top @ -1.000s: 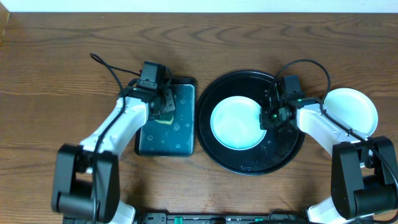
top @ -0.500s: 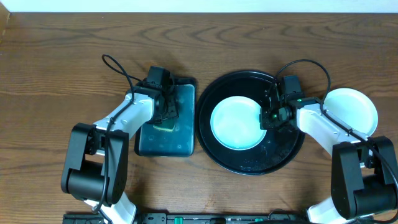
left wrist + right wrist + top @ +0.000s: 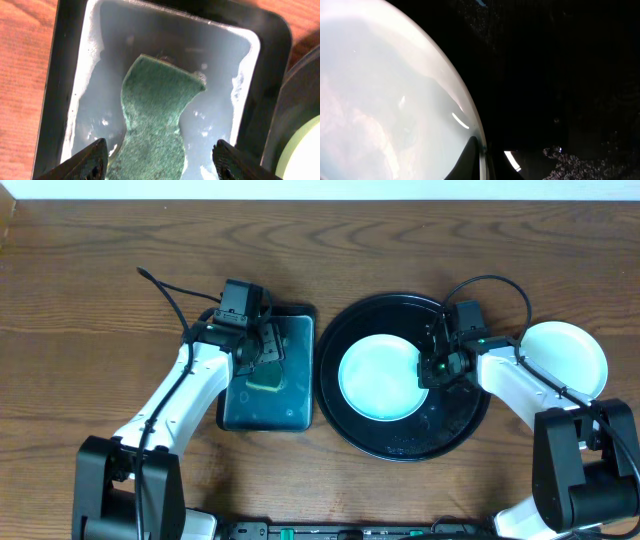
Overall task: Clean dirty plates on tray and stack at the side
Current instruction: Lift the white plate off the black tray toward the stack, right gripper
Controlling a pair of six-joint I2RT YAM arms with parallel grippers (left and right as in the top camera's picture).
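Wooden table (image 3: 100, 260): no change from a second back.

Black tray (image 3: 455, 430) sits right of centre and has not moved. The right wrist view shows wet specks on its floor, which the overhead barely catches.

Teal tray (image 3: 262, 412) is just left of the black tray, in the same place. The left wrist view shows a pale wet film inside it; from overhead the left arm covers its upper half.

Mint plate (image 3: 378, 377) lies in the middle of the black tray, unmoved, and I see no marks on it. White plate (image 3: 575, 345) is on the table off the black tray's right edge, partly under the right forearm.

Sponge (image 3: 155, 115): a second ago it was pinched; now it lies flat and loose in the teal tray, green side up.

Left gripper (image 3: 258, 355) has let go. Its jaws stand wide over the sponge, one tip on each side, holding nothing, and its elbow has swung.

Right gripper (image 3: 430, 370) has not moved. Only the right wrist view shows the contact, its tips pinched closed on the mint plate's right rim.
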